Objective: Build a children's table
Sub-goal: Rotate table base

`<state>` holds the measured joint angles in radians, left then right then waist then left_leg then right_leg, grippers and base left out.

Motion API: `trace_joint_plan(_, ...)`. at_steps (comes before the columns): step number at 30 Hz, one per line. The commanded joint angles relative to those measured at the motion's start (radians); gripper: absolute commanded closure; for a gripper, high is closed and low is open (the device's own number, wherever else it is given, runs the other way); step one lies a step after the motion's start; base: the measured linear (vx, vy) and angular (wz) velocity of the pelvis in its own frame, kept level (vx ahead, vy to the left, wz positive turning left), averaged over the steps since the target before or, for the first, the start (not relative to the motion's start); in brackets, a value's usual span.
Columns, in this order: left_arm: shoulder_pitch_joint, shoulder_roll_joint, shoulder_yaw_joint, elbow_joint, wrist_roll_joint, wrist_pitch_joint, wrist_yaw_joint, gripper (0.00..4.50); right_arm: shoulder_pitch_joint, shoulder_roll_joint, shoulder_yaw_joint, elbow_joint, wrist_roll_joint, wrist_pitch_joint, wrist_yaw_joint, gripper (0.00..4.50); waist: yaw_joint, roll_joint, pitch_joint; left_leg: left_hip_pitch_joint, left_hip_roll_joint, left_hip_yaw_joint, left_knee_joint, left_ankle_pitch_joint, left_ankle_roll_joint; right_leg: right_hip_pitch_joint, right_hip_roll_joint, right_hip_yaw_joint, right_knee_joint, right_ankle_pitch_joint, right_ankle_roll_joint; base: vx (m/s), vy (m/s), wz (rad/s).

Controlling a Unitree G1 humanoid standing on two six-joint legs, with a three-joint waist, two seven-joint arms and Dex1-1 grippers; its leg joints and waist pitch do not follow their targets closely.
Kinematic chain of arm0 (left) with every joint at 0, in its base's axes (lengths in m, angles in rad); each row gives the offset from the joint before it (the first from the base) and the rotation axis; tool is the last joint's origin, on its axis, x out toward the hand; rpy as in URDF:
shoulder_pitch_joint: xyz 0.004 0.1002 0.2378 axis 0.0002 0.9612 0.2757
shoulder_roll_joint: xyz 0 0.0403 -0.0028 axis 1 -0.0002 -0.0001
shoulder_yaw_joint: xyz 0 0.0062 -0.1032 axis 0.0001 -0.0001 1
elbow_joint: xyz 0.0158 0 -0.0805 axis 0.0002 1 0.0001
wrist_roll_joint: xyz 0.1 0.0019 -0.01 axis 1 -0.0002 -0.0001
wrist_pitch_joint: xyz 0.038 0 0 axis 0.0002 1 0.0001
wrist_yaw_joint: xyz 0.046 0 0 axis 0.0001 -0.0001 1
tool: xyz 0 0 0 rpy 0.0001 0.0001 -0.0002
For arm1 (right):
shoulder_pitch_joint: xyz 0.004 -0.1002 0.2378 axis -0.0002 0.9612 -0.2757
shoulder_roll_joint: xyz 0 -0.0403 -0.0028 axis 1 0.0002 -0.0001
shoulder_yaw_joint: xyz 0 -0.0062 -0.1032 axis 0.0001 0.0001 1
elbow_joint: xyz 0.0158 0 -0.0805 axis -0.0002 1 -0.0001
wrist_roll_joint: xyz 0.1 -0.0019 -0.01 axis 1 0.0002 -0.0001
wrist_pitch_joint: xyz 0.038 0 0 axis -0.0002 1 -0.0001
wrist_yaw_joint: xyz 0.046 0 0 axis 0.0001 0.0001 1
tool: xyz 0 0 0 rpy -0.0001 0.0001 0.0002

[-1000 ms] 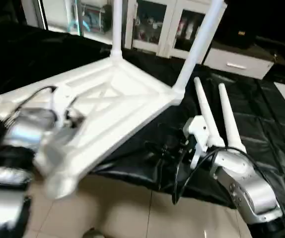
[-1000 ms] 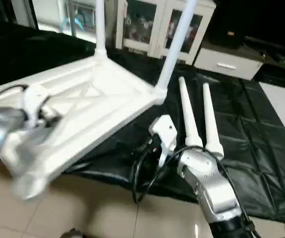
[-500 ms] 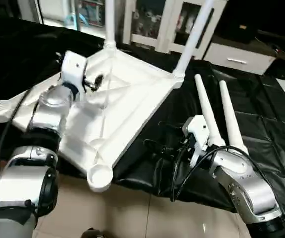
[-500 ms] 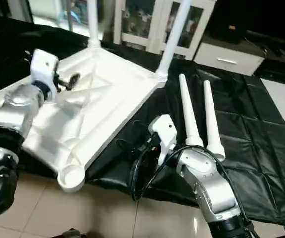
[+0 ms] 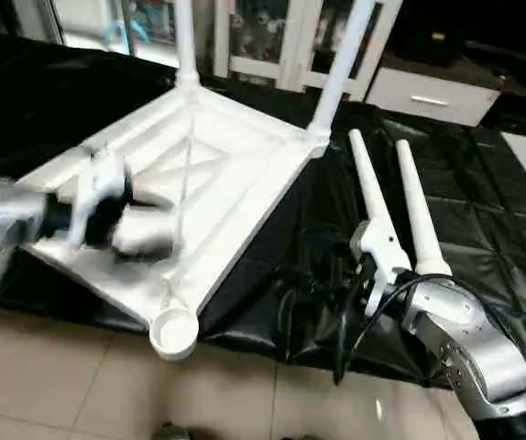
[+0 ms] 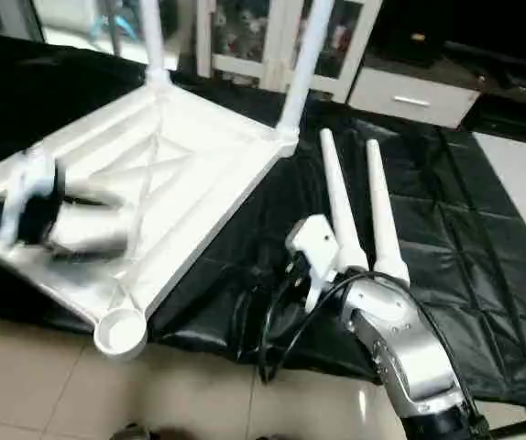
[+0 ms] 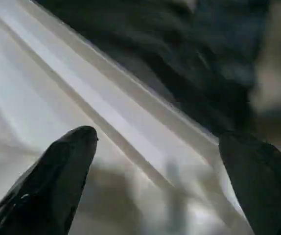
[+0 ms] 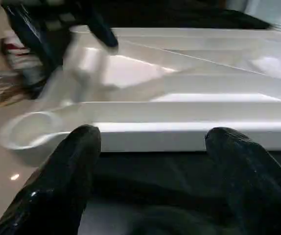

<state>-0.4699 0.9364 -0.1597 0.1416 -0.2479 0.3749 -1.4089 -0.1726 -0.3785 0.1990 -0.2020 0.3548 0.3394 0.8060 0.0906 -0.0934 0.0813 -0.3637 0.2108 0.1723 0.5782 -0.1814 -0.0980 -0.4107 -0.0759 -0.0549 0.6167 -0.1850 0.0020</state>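
The white tabletop (image 5: 245, 165) lies upside down on the black-draped work table, ribs up. Two legs (image 5: 186, 37) (image 5: 345, 55) stand in its far corner sockets. The near corner socket (image 5: 173, 332) is empty and overhangs the table edge. Two loose legs (image 5: 368, 188) (image 5: 414, 206) lie side by side on the cloth to the right. My left gripper (image 7: 157, 137) is open just above a rib near the tabletop's edge, and the left arm (image 5: 107, 215) is a blur over its near-left part. My right gripper (image 8: 154, 133) is open, beside the tabletop's right edge, holding nothing.
My right forearm (image 5: 455, 335) hangs over the table's front edge, with black cables (image 5: 309, 302) looping beside it. Black cloth (image 5: 492, 238) stretches to the right of the loose legs. Glass-door cabinets (image 5: 263, 37) and a white drawer unit (image 5: 428, 92) stand behind. Tiled floor (image 5: 71, 385) lies below.
The tabletop, tilted up a second ago, now lies flat. My left arm has swung up and is now over its near-left part. The right arm has hardly moved.
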Motion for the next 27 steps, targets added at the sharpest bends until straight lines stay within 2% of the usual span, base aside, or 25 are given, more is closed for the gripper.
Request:
trace_joint_plan(1, 0.010, 0.028, -0.031, -0.051, 0.050, 0.020, -0.044, 0.06, 0.005, -0.020, 0.006, -0.026, 0.010, 0.015, 0.027, 0.77, -0.005, 0.031, -0.049, 0.023, 0.025, 0.002, -0.085, -0.265, -0.039, 0.033, -0.053, 0.047, -0.066, -0.224, -0.168, 0.000, 0.000, 0.00)
trace_joint_plan(2, 0.014, 0.035, -0.033, -0.055, 0.056, 0.022, -0.047, 0.06, 0.004, -0.020, 0.007, -0.027, 0.010, 0.016, 0.028, 0.77, -0.005, 0.031, -0.050, 0.026, 0.025, 0.002, -0.085, -0.269, -0.045, 0.031, -0.054, 0.047, -0.065, -0.221, -0.171, 0.000, 0.000, 0.00)
trace_joint_plan(5, 0.041, 0.116, -0.066, -0.116, 0.047, 0.069, -0.046, 0.06, 0.000, -0.020, 0.006, -0.022, 0.007, 0.014, 0.025, 0.77, -0.005, 0.030, -0.050, 0.023, 0.023, 0.000, -0.085, -0.280, -0.053, 0.032, -0.053, 0.046, -0.062, -0.220, -0.171, 0.000, 0.000, 0.00)
trace_joint_plan(6, 0.049, 0.134, -0.074, -0.132, 0.049, 0.081, -0.051, 0.06, -0.001, -0.021, 0.005, -0.020, 0.006, 0.014, 0.026, 0.77, -0.008, 0.028, -0.048, 0.017, 0.021, -0.001, -0.087, -0.272, -0.051, 0.035, -0.052, 0.046, -0.062, -0.219, -0.169, 0.000, 0.000, 0.00)
trace_joint_plan(7, 0.051, 0.140, -0.076, -0.136, 0.050, 0.085, -0.053, 0.06, -0.001, -0.021, 0.005, -0.019, 0.005, 0.013, 0.026, 0.77, -0.007, 0.029, -0.050, 0.021, 0.021, 0.000, -0.085, -0.270, -0.051, 0.034, -0.052, 0.046, -0.062, -0.214, -0.169, 0.000, 0.000, 0.00)
trace_joint_plan(14, 0.086, 0.182, -0.105, -0.185, 0.142, 0.096, -0.061, 0.06, -0.002, -0.028, 0.004, -0.020, 0.003, 0.016, 0.029, 0.77, -0.008, 0.030, -0.055, 0.021, 0.017, 0.004, -0.077, -0.187, -0.043, 0.038, -0.048, 0.045, -0.050, -0.096, -0.191, 0.000, 0.000, 0.00)
trace_joint_plan(16, 0.086, 0.178, -0.118, -0.184, 0.163, 0.085, -0.044, 0.06, -0.001, -0.029, 0.005, -0.022, 0.001, 0.016, 0.030, 0.77, -0.009, 0.028, -0.055, 0.020, 0.017, 0.004, -0.077, -0.192, -0.041, 0.039, -0.048, 0.045, -0.050, -0.100, -0.192, 0.000, 0.000, 0.00)
trace_joint_plan(18, 0.065, 0.141, -0.145, -0.152, 0.211, 0.035, 0.033, 0.06, 0.001, -0.029, 0.008, -0.023, -0.001, 0.014, 0.030, 0.77, -0.007, 0.026, -0.057, 0.020, 0.018, 0.003, -0.076, -0.200, -0.040, 0.040, -0.050, 0.046, -0.052, -0.114, -0.191, 0.000, 0.000, 0.00)
trace_joint_plan(20, 0.040, 0.105, -0.166, -0.115, 0.254, 0.003, 0.097, 0.06, 0.002, -0.029, 0.010, -0.023, -0.004, 0.013, 0.029, 0.77, -0.005, 0.027, -0.059, 0.024, 0.018, 0.005, -0.073, -0.205, -0.040, 0.038, -0.050, 0.046, -0.052, -0.118, -0.191, 0.000, 0.000, 0.00)
trace_joint_plan(21, 0.019, 0.073, -0.181, -0.083, 0.291, -0.007, 0.145, 0.06, 0.002, -0.029, 0.010, -0.022, -0.007, 0.012, 0.028, 0.77, -0.003, 0.029, -0.060, 0.021, 0.018, 0.003, -0.073, -0.201, -0.042, 0.040, -0.050, 0.046, -0.052, -0.117, -0.189, 0.000, 0.000, 0.00)
trace_joint_plan(22, 0.019, 0.072, -0.181, -0.082, 0.292, -0.007, 0.146, 0.06, 0.002, -0.029, 0.010, -0.022, -0.007, 0.012, 0.028, 0.77, -0.003, 0.029, -0.060, 0.021, 0.018, 0.003, -0.073, -0.201, -0.042, 0.040, -0.050, 0.046, -0.052, -0.117, -0.189, 0.000, 0.000, 0.00)
trace_joint_plan(23, 0.004, 0.054, -0.198, -0.056, 0.330, -0.029, 0.178, 0.06, 0.001, -0.029, 0.009, -0.022, -0.008, 0.011, 0.026, 0.77, -0.004, 0.026, -0.059, 0.018, 0.017, 0.002, -0.074, -0.209, -0.044, 0.041, -0.050, 0.046, -0.053, -0.136, -0.183, 0.000, 0.000, 0.00)
trace_joint_plan(24, -0.005, 0.041, -0.206, -0.040, 0.359, -0.042, 0.197, 0.06, 0.001, -0.029, 0.009, -0.021, -0.008, 0.010, 0.025, 0.77, -0.003, 0.024, -0.058, 0.020, 0.017, 0.002, -0.073, -0.232, -0.044, 0.039, -0.051, 0.048, -0.057, -0.167, -0.177, 0.000, 0.000, 0.00)
trace_joint_plan(26, -0.027, -0.001, -0.222, 0.003, 0.401, -0.069, 0.241, 0.06, -0.001, -0.029, 0.006, -0.016, -0.011, 0.006, 0.020, 0.77, 0.000, 0.028, -0.060, 0.021, 0.019, 0.000, -0.072, -0.251, -0.047, 0.038, -0.055, 0.049, -0.060, -0.206, -0.170, 0.000, 0.000, 0.00)
trace_joint_plan(27, -0.035, -0.012, -0.228, 0.016, 0.411, -0.079, 0.256, 0.06, -0.002, -0.029, 0.005, -0.015, -0.012, 0.006, 0.019, 0.77, -0.001, 0.026, -0.058, 0.018, 0.018, -0.003, -0.074, -0.271, -0.049, 0.038, -0.055, 0.049, -0.064, -0.242, -0.162, 0.000, 0.000, 0.00)
